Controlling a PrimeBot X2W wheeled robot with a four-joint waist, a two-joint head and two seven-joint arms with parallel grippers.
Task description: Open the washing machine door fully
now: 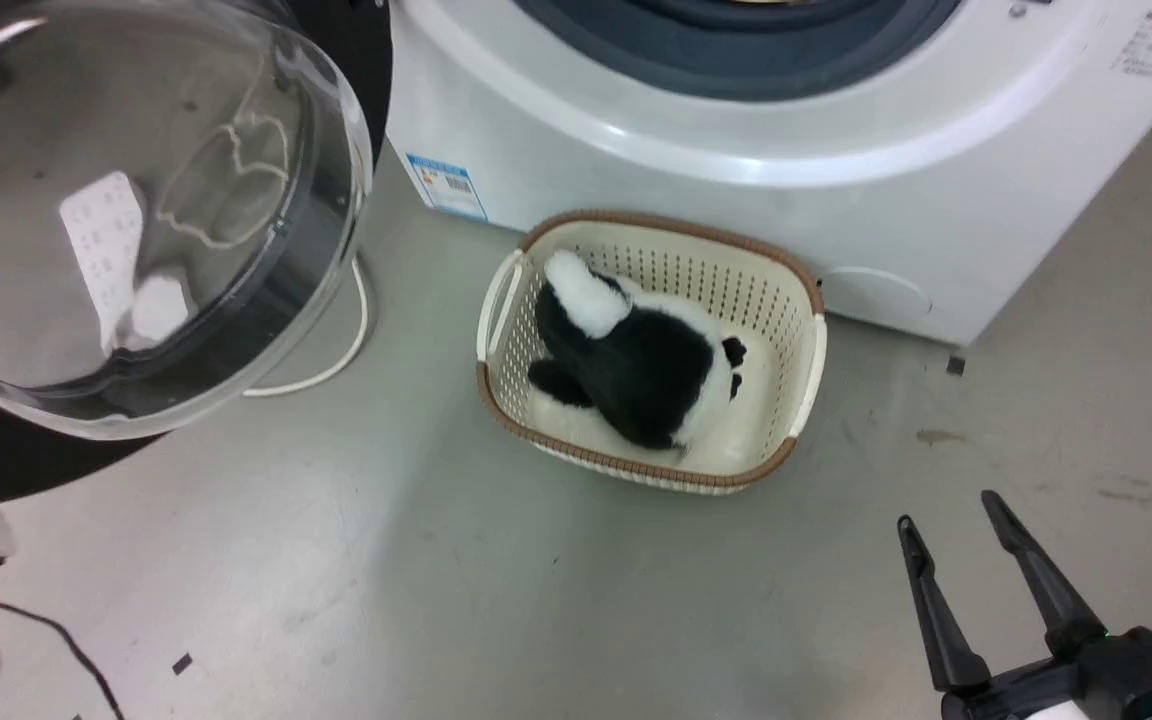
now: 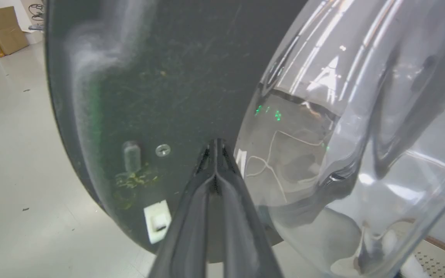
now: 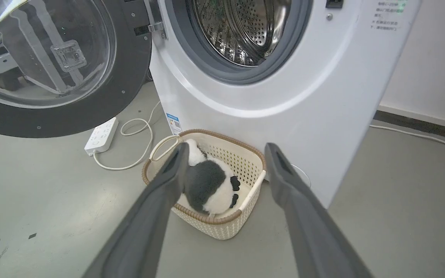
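- Left wrist view: the left pincer point(image 2: 215, 144) has its two dark fingers pressed together, nothing between them, with the tips up against the black rim of the washing machine door point(image 2: 149, 77), just beside the bulging clear glass bowl
- Head view: the door stands wide open at the robot's left, hinged on the left side of the washing machine point(image 1: 686, 150), with its glass bowl facing up toward the camera
- The right pincer point(image 1: 948, 510) hangs low on the right over the grey floor point(image 1: 336, 560), fingers spread and holding nothing, well apart from the door
- A cream perforated basket point(image 1: 811, 340) sits on the floor just in front of the machine, with a black-and-white plush toy point(image 1: 636, 360) lying inside
- Right wrist view: the porthole is uncovered, showing the grey gasket and steel drum; a white power strip point(image 3: 101, 135) lies on the floor below the door
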